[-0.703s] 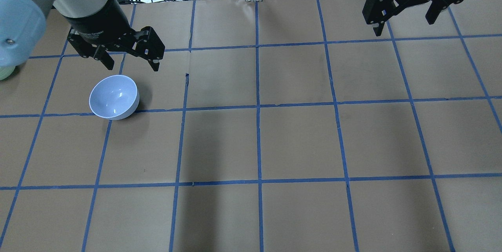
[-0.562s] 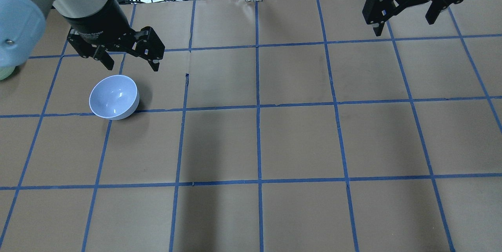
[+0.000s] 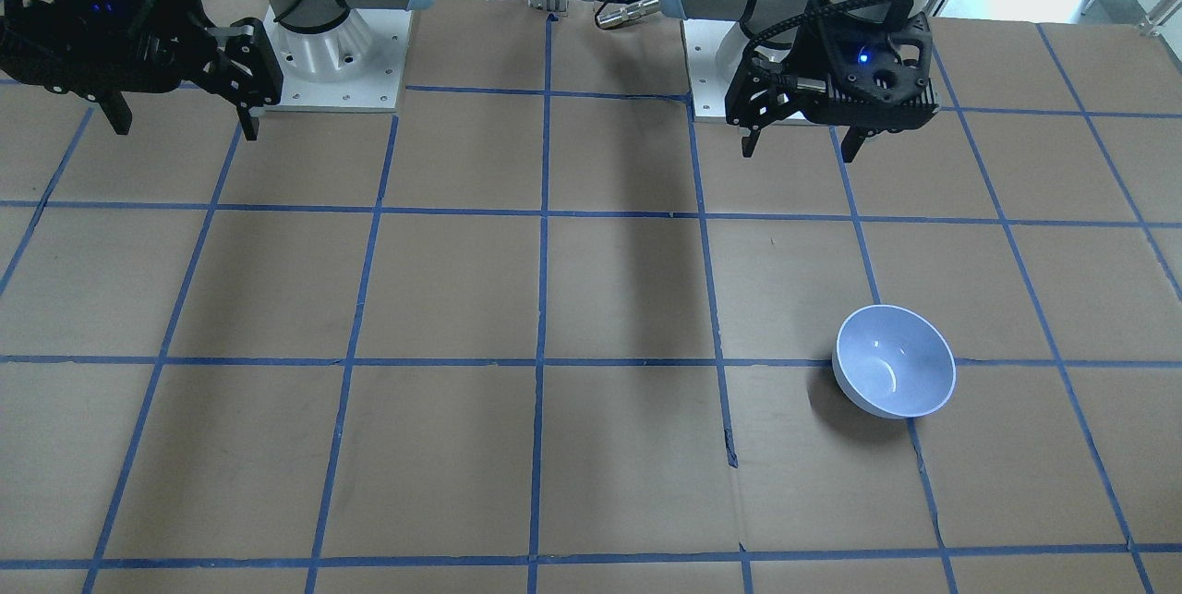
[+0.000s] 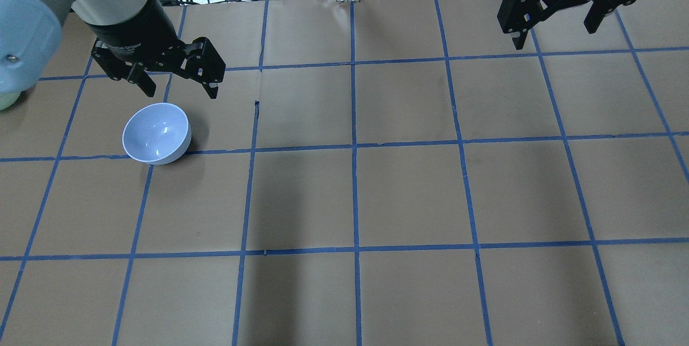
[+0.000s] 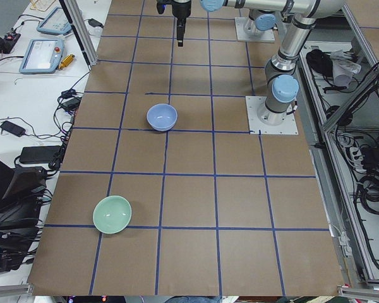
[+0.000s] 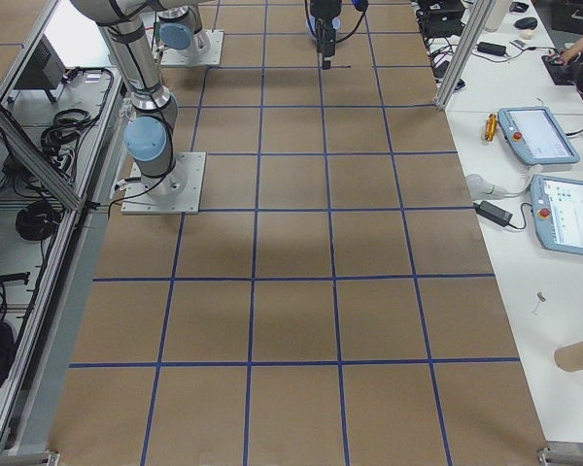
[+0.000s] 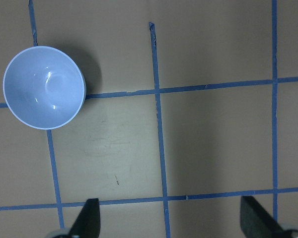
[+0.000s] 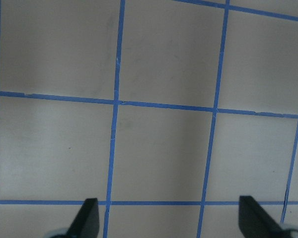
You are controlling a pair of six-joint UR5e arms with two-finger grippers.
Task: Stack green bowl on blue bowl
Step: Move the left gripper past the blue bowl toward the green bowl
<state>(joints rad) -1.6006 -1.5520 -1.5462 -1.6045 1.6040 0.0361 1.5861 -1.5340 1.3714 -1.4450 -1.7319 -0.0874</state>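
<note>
Toward the 9 o'clock side of the tabletop [image 4: 409, 195] in the overhead view, the blue bowl [image 4: 156, 133] sits upright and empty, resting over a tape line [image 4: 301, 147]. The left end effector [image 4: 181, 91] hangs at about 1 o'clock from that bowl, clear of it, its fingers spread wide and pinching nothing. The green bowl [image 5: 112, 214] also stands upright and empty, well apart from the blue bowl. It lies at roughly 9 o'clock from the blue bowl in the overhead view, where only a sliver shows beneath the left arm [image 4: 32, 28]. The right end effector [image 4: 554, 36] hovers near the tabletop's 1 o'clock corner, spread and empty.
</note>
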